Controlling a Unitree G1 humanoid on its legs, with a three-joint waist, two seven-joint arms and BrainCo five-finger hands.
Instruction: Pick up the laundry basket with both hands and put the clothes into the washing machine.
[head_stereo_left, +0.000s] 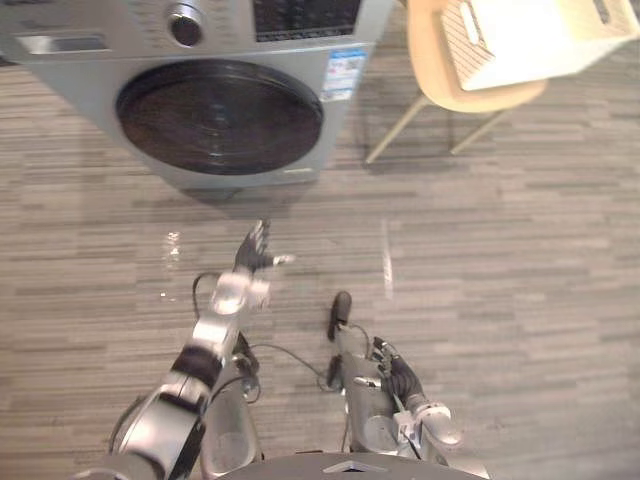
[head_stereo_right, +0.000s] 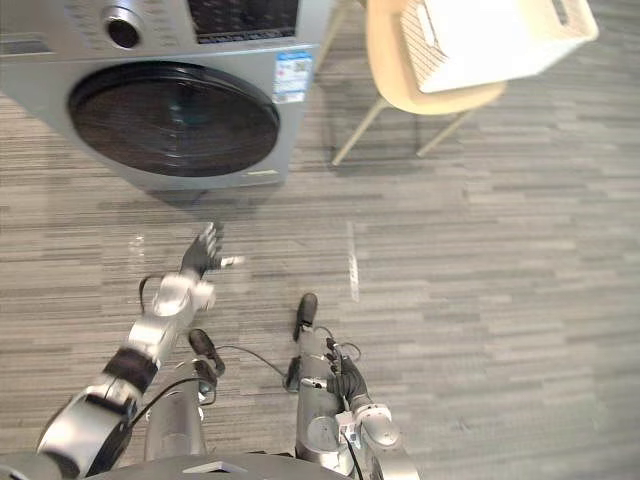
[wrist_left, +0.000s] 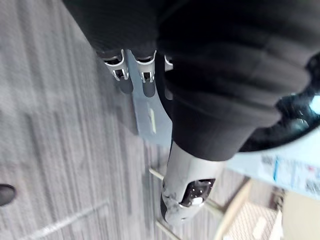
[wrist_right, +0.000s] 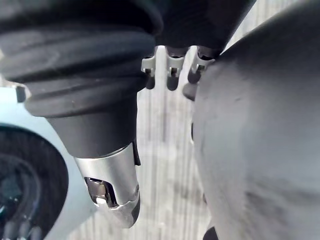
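Left eye view: the grey front-loading washing machine (head_stereo_left: 220, 30) is standing on the grey plank floor (head_stereo_left: 500, 260), its dark round door (head_stereo_left: 220, 115) sitting shut. I'm holding my left hand (head_stereo_left: 255, 252) out in front of the machine, below the door and apart from it, fingers straight, thumb sticking out sideways, gripping nothing. My right hand (head_stereo_left: 400, 378) is hanging low, well back from the machine, and it is carrying nothing. The cream slatted plastic laundry basket (head_stereo_left: 530, 35) is sitting on the beige moulded chair (head_stereo_left: 440, 75) just to the machine's right, well apart from both hands. I can't tell what's inside it.

Right eye view: same layout. The left hand (head_stereo_right: 200, 255) is hovering spread in front of the machine (head_stereo_right: 160, 35). The basket (head_stereo_right: 490, 35) is resting on the chair (head_stereo_right: 395, 70) beside it.

Left wrist view: my fingers (wrist_left: 147, 75) are running straight out past the dark cover, thumb (wrist_left: 182, 192) extended, nothing between them. Past them the machine's door (wrist_left: 295, 115) is showing, with the chair's legs (wrist_left: 220, 210) and a corner of the basket (wrist_left: 250, 225) next to it.

Right wrist view: my fingers (wrist_right: 170, 70) are hanging relaxed, thumb (wrist_right: 112, 192) straight, holding nothing. The machine's dark door (wrist_right: 25, 200) is showing beyond the thumb, floor (wrist_right: 165, 150) between.
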